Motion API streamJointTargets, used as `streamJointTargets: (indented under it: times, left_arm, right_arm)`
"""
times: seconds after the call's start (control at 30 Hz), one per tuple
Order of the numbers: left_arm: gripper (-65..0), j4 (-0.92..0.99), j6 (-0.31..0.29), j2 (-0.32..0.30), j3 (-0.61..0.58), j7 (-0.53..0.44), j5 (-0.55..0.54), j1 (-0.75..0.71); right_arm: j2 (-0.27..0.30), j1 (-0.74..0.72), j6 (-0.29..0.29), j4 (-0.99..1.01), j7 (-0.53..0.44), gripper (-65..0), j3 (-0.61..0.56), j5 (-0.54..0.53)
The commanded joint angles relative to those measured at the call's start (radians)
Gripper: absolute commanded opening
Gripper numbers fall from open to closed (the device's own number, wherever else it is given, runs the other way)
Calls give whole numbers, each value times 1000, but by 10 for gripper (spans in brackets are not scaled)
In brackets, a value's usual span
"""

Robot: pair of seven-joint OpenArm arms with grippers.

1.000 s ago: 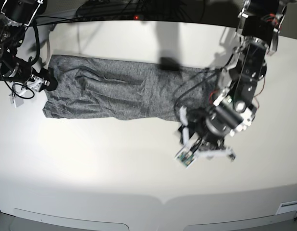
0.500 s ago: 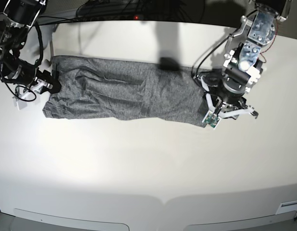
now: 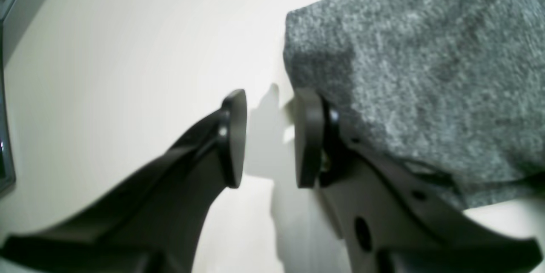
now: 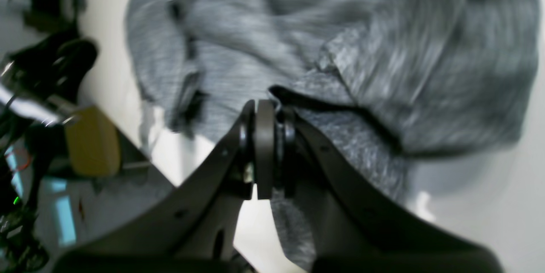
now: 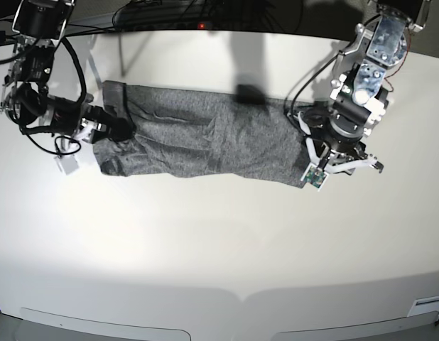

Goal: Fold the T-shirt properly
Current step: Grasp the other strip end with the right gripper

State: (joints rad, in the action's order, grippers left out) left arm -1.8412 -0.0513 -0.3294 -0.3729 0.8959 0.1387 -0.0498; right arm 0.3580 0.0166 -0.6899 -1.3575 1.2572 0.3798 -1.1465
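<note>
The T-shirt (image 5: 205,138) lies as a long grey strip across the far half of the white table (image 5: 205,241). My right gripper (image 5: 123,131) is at its left end. In the right wrist view, this gripper (image 4: 270,153) is shut on a pinch of the T-shirt (image 4: 383,64), whose fabric bunches up behind the fingers. My left gripper (image 5: 332,162) hovers at the strip's right end. In the left wrist view, it (image 3: 270,136) stands open over bare table, with one finger (image 3: 308,136) against the edge of the T-shirt (image 3: 417,73) and nothing between the jaws.
Cables and dark equipment (image 5: 170,14) run along the table's back edge. A dark patch (image 5: 249,94) sits on the shirt's far edge. Bare table stretches from the shirt to the front edge.
The right gripper shut on the shirt's left end and dragged it to the right, shortening the strip. The left arm moved a short way from just in front of the shirt to the shirt's right end, then held still.
</note>
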Motion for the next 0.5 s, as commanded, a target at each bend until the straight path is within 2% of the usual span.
streamJointTargets:
  times: [0.0,0.1,0.17,0.3,0.47]
  left_arm:
    - [-470,-19,29,-3,5,-2,14,13]
    - [-470,-19,140,-3,5,39,83,13]
    - [-470,-19,182,-3,5,62,140,13]
    - [-470,-19,195,-3,5,77,171,10]
    - [-470,-19,194,-3,5,77,175,-24]
  right_arm:
    - [16,-17,-8,-35,-6,-650,-16,-49]
    - [16,-19,-8,-96,-6,-650,-83,-66]
    - [16,-23,-8,-137,-6,-650,-122,-66]
    - [-12,-62,-8,-202,1,-650,-182,-65]
    - [-119,-162,-8,-226,36,-650,-192,-64]
